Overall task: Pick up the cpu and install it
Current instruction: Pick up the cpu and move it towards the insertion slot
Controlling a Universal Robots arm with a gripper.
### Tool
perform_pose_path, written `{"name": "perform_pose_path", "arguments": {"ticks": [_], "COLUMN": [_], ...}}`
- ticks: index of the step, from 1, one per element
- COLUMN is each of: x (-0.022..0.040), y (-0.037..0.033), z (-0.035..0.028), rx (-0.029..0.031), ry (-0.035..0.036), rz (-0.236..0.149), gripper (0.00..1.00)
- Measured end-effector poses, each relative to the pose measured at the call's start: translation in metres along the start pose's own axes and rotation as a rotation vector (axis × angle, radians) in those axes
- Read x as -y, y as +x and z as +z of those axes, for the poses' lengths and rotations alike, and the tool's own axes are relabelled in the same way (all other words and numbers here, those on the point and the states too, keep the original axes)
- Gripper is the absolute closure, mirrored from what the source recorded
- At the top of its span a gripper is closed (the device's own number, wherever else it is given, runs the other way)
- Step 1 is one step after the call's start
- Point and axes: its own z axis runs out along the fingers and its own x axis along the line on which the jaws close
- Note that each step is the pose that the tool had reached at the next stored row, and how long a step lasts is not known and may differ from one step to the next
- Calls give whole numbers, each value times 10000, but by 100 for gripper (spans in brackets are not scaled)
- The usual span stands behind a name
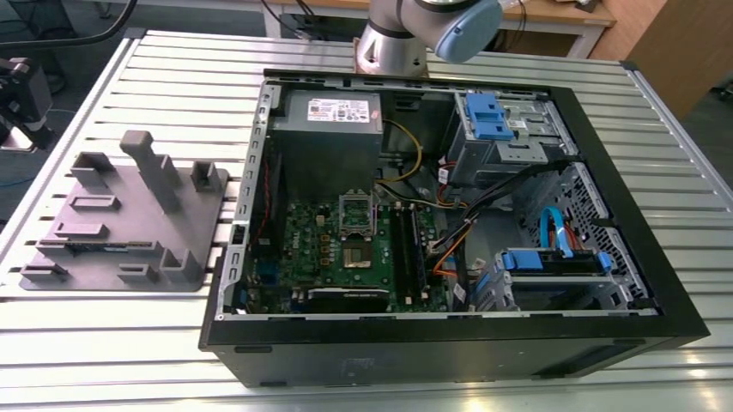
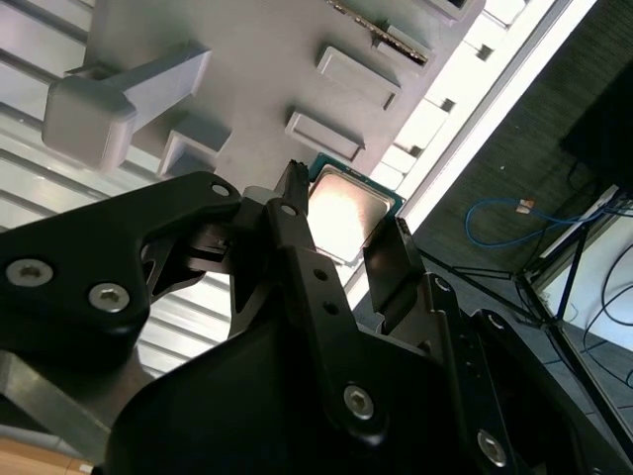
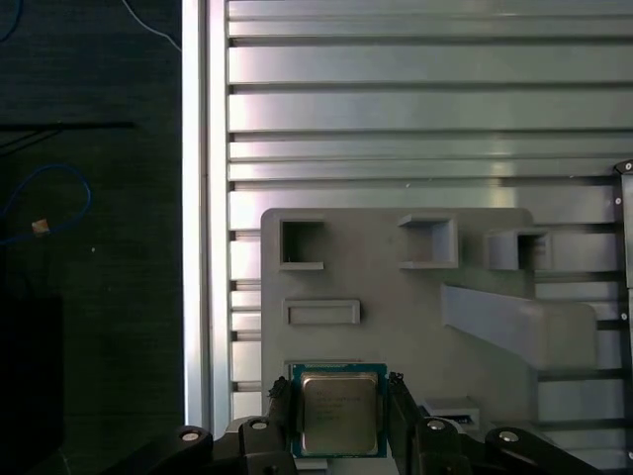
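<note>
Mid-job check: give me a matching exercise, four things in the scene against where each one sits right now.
Things:
1. cpu
2. grey fixture plate
3. computer case
4. cpu socket

Places:
A. on the green motherboard
B. between the fingers of the gripper
C. on the slatted table, at the exterior view's left
D. lying open, to the exterior view's right of the plate

Pairs: 1-B, 2-C, 3-D, 4-A
</note>
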Motion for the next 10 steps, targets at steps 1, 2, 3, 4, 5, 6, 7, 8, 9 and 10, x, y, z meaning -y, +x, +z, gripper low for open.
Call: {"name": "perform_pose_path", "arguments": {"ticks": [1, 2, 3, 4, 5, 6, 7, 8, 9, 10], "x": [0, -1, -1, -2, -2, -2, -2, -3, -3, -3], "y": [0, 0, -1, -1, -1, -1, -9, -18, -18, -18], "z": [-7, -15, -24, -32, -37, -37, -40, -39, -39, -39], "rx": [1, 1, 1, 1, 2, 4, 2, 1, 2, 2], "ry": [0, 0, 0, 0, -1, -3, -1, -1, -1, -1], "rz": [0, 0, 0, 0, 0, 0, 0, 0, 0, 0], "gripper": [53, 53, 53, 53, 53, 53, 53, 53, 53, 53]}}
